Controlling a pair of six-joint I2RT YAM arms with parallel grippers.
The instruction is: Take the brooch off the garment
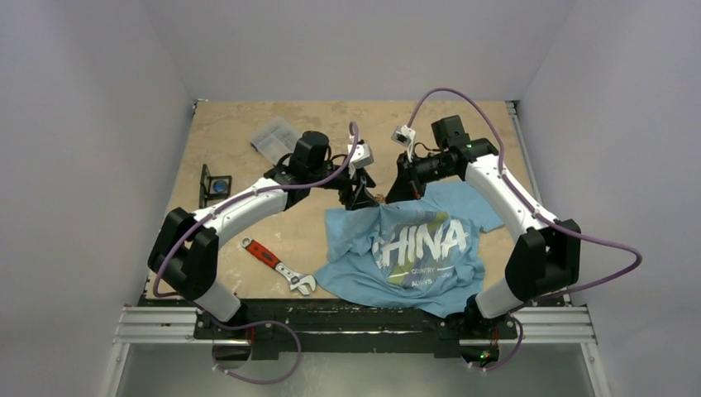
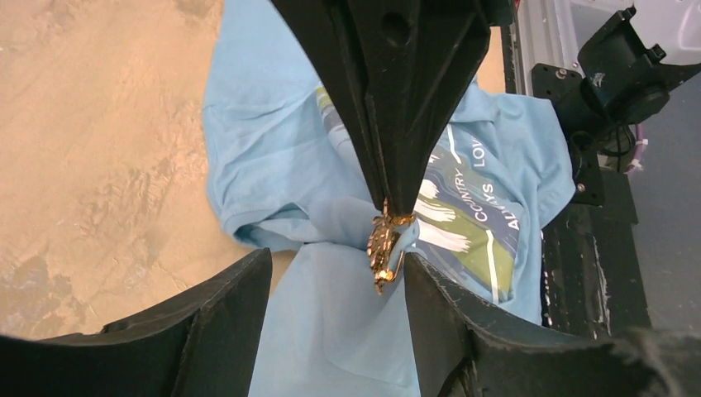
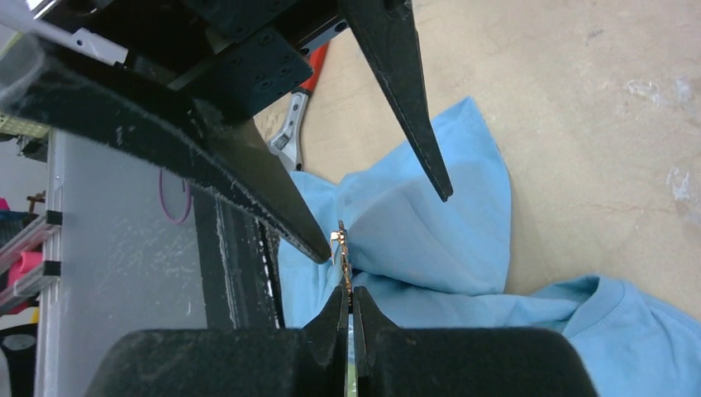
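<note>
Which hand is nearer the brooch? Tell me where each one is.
Right. The right hand is shut on the brooch. The left hand is open, with its fingers either side of the brooch and one tip close beside it.

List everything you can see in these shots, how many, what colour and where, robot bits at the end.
T-shirt: one, light blue with white CHINA lettering, crumpled at the middle of the table's near side.
Brooch: one, gold, on a raised fold of the T-shirt.
Wrench: one, red handle and silver head, just left of the T-shirt.
Clear compartment box: one, transparent, far left of the table.
Black object: one, with a blue round part, near the left edge; too small to identify.
Table: one, tan.
Arms: two, white and black, with purple cables, reaching in from the near edge.
Left tool: black, open, fingers either side of the brooch.
Right tool: black, shut on the brooch.
</note>
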